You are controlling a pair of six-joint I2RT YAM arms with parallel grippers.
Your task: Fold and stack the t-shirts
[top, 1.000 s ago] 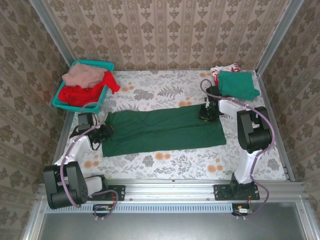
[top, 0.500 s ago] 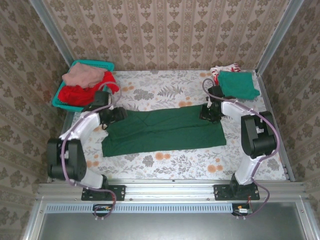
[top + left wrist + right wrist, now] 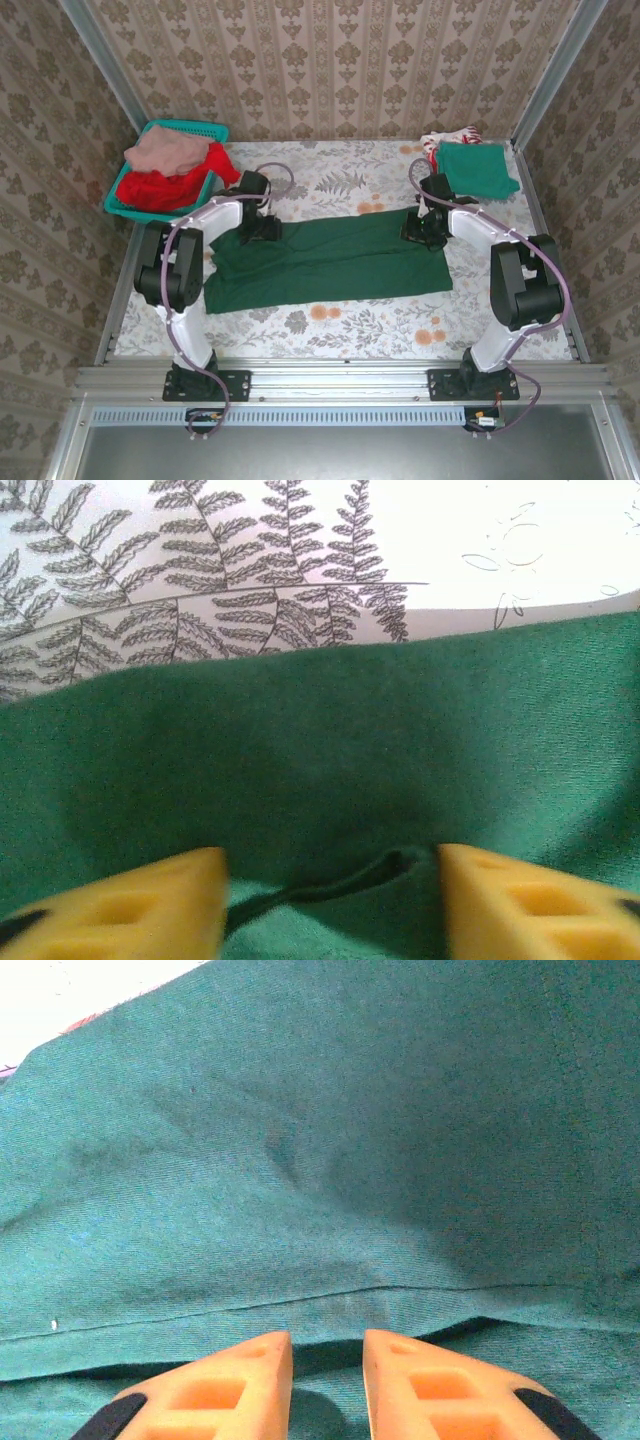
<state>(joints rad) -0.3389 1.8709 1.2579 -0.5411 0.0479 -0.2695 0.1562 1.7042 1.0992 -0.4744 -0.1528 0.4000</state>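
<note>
The dark green t-shirt (image 3: 330, 262), soft knit folded into a long strip, lies across the floral table (image 3: 340, 330). The left gripper (image 3: 262, 230) is at its far edge, yellow wedge fingers (image 3: 150, 905) wide around a raised fold (wrist view). The right gripper (image 3: 418, 232) has its fingers (image 3: 230, 1380) narrow over a stitched hem; whether they grip, I cannot tell.

The dark green t-shirt (image 3: 325, 260) lies flat in a long band; the teal-green t-shirt (image 3: 475, 170) sits folded far right.

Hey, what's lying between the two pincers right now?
The large dark green cloth t-shirt, spread flat, fills the stretch between the left pincer and the right pincer, as the top external view shows.
</note>
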